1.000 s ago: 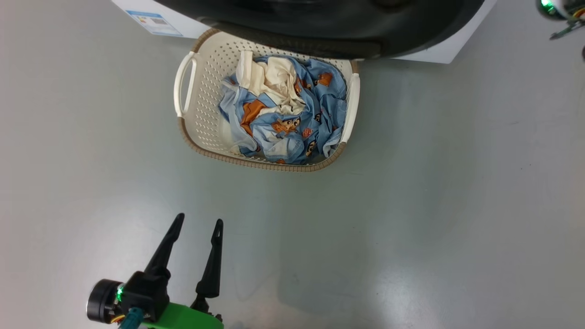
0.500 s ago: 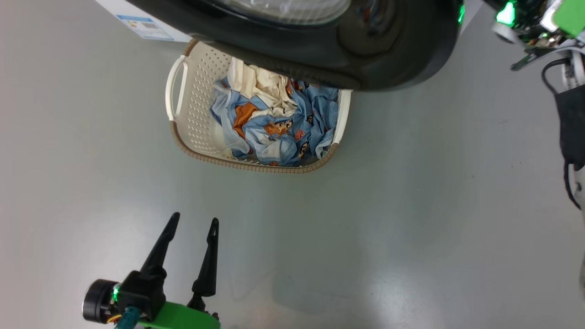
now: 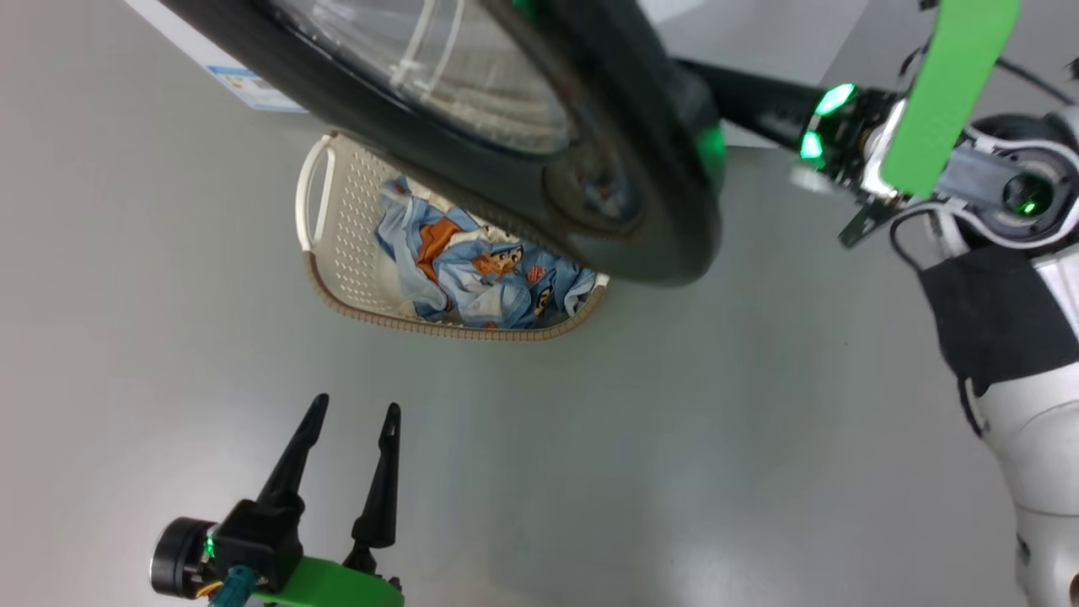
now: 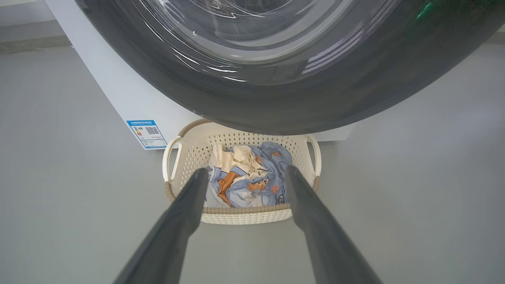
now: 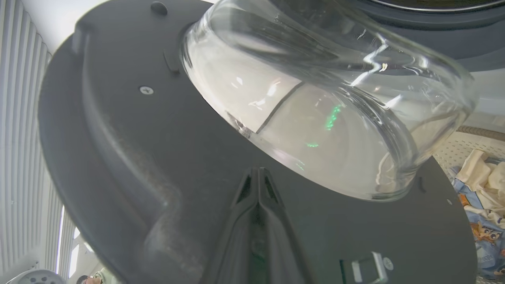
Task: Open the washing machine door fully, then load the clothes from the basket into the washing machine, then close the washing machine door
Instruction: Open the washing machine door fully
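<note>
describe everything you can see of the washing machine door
The washing machine door is large and round, with a wide glossy black rim and a bulging clear glass bowl window. Its inner face is matte dark grey plastic with small screws. It stands partly open, overhanging the basket and covering the basket's far end in the head view. The shut right pincer lies against the inner face, seemingly pushing it.

Floor (image 3: 742,438) smooth, pale grey, slightly glossy; soft patches of reflected light and a few faint scuffs. In the right wrist view a white ribbed wall (image 5: 17,130) runs along the left edge, with bright gaps low down.
</note>
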